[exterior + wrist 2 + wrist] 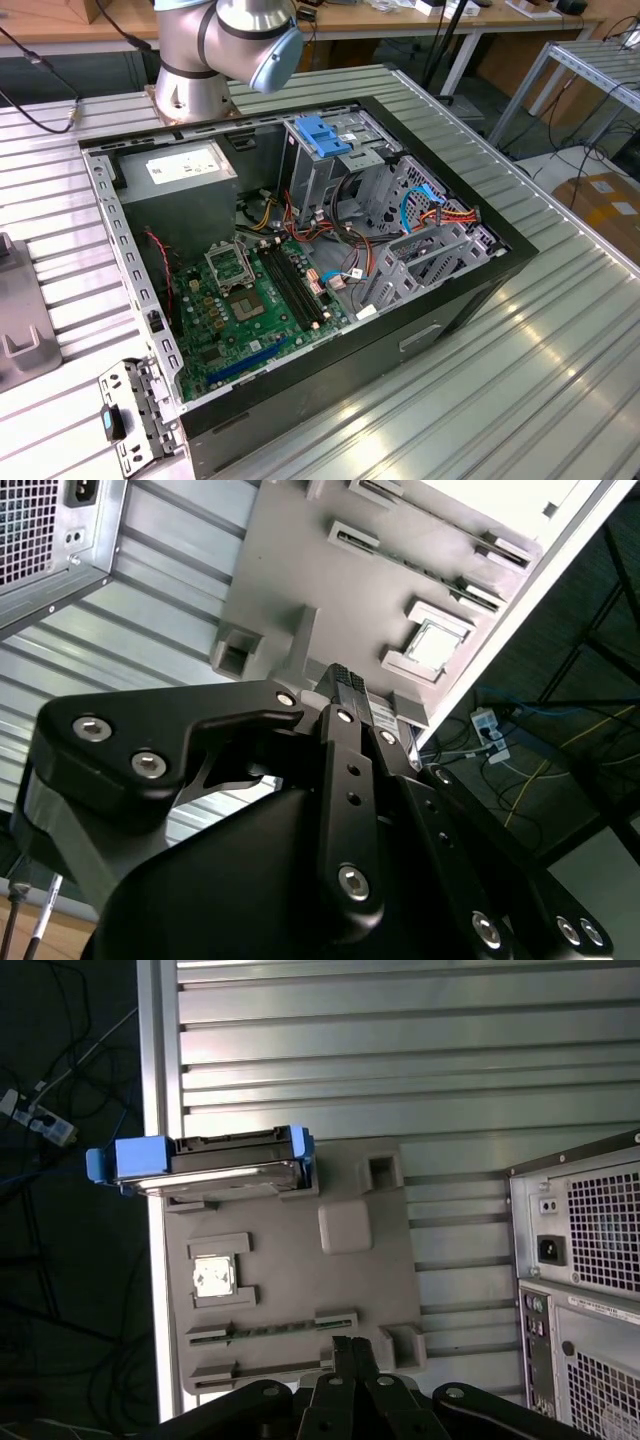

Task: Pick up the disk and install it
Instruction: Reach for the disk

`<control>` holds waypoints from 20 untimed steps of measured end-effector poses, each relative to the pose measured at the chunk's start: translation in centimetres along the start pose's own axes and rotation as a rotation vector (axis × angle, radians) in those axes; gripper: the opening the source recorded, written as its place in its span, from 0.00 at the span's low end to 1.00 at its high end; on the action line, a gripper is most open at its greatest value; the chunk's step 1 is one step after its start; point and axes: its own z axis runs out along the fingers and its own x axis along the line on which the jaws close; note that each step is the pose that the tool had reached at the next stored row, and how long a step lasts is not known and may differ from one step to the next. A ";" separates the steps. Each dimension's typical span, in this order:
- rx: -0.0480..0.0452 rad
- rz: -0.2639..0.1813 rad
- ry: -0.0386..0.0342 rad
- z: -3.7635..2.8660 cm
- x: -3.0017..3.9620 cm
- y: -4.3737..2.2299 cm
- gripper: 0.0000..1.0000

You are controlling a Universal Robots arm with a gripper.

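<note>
The disk (pixel 205 1165), a dark drive in a bright blue carrier, rests in a slot at one corner of a grey parts tray (pixel 350 1290) by the table edge. In the first wrist view my gripper (pixel 350 1348) hangs above the tray's opposite side, well apart from the disk. Its black fingers (pixel 345 680) are pressed together with nothing between them. In the exterior view the open computer case (pixel 480 285) lies on its side, with a grey drive cage and light-blue latch (pixel 325 135) at its back.
The tray also holds a processor chip (pixel 215 1278) and memory sticks (pixel 270 1325). The case's rear panel (pixel 580 1290) stands close beside the tray. Beyond the table edge (pixel 150 1080) lie floor cables. The arm's base (pixel 190 90) stands behind the case on the ribbed table (pixel 520 400).
</note>
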 end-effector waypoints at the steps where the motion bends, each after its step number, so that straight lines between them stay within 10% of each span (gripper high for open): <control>1: 0.0000 0.000 0.0000 0.00 0.04 0.00 0.10; 20: 0.0000 0.000 0.0000 0.02 1.05 -0.08 0.10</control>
